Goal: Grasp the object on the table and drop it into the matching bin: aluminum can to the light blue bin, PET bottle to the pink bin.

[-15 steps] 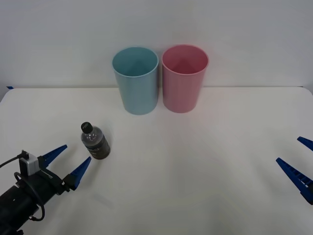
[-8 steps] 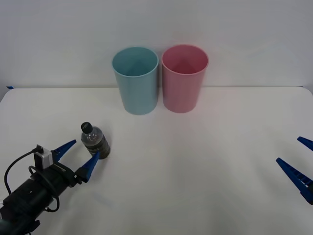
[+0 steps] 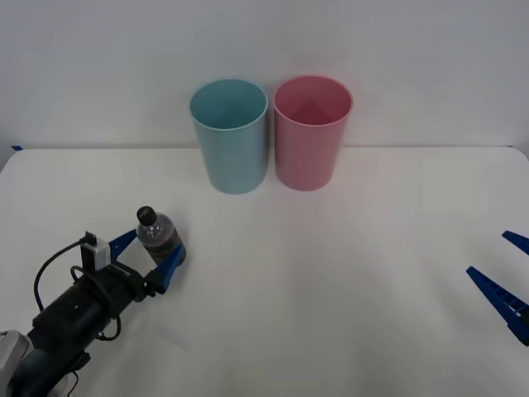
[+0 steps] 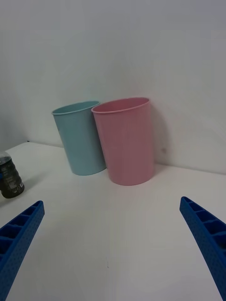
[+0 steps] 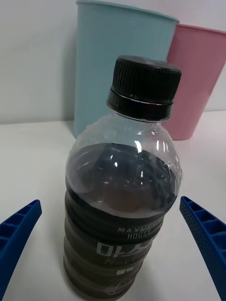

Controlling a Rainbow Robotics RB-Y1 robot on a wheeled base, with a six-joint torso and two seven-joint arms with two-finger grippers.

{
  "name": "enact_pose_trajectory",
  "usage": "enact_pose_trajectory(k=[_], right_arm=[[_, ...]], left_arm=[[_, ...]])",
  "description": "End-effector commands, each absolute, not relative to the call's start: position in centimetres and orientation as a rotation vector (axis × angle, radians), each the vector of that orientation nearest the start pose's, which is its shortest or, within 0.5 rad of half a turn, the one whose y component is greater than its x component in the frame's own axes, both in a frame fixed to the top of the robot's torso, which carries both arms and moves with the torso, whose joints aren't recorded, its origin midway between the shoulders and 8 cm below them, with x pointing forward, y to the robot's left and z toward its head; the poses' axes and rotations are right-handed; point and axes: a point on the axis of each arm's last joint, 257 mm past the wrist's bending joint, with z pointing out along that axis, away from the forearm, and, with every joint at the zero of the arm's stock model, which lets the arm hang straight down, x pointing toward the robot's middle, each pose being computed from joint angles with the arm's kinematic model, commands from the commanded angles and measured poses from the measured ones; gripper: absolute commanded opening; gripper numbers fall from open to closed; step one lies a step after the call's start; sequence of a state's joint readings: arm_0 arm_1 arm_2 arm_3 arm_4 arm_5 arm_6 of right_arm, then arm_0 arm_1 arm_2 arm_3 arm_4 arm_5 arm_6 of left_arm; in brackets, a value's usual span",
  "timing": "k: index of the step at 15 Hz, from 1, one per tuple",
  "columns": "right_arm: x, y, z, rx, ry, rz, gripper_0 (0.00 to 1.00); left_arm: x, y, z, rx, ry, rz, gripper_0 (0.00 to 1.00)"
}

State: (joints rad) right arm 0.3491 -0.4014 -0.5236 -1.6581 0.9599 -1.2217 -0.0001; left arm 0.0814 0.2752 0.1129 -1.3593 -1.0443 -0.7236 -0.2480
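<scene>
Black-capped PET bottle (image 3: 159,240) stands upright on white table (image 3: 347,265).

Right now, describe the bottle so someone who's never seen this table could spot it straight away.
On the white table, look toward the robot's left, nearer than the two tall bins at the back. The PET bottle stands upright between the open blue fingers of the left gripper. It is small and clear, with a black cap and dark brown liquid, far shorter than either bin.
</scene>
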Motion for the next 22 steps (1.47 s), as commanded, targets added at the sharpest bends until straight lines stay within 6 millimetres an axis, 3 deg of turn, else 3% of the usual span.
enact_pose_trajectory(k=[1,7,9,10,17,22], right_arm=[[34.2,-33.0,-16.9,-0.465,1.441,0.567,1.0],[34.2,-33.0,-16.9,-0.465,1.441,0.567,1.0],[34.2,-33.0,-16.9,-0.465,1.441,0.567,1.0],[34.2,-33.0,-16.9,-0.465,1.441,0.567,1.0],[34.2,-33.0,-16.9,-0.465,1.441,0.567,1.0],[34.2,-33.0,-16.9,-0.465,1.441,0.567,1.0]], left_arm=[[47.4,22.4,-28.7,0.331,1.592,-0.459,1.0],[47.5,21.6,-28.8,0.332,1.586,-0.465,1.0],[47.7,21.5,-28.7,0.326,1.586,-0.464,0.11],[47.8,21.5,-28.7,0.325,1.587,-0.462,0.0],[47.8,21.4,-28.5,0.316,1.581,-0.473,0.0],[47.2,22.0,-26.5,0.328,1.545,-0.497,0.0]])
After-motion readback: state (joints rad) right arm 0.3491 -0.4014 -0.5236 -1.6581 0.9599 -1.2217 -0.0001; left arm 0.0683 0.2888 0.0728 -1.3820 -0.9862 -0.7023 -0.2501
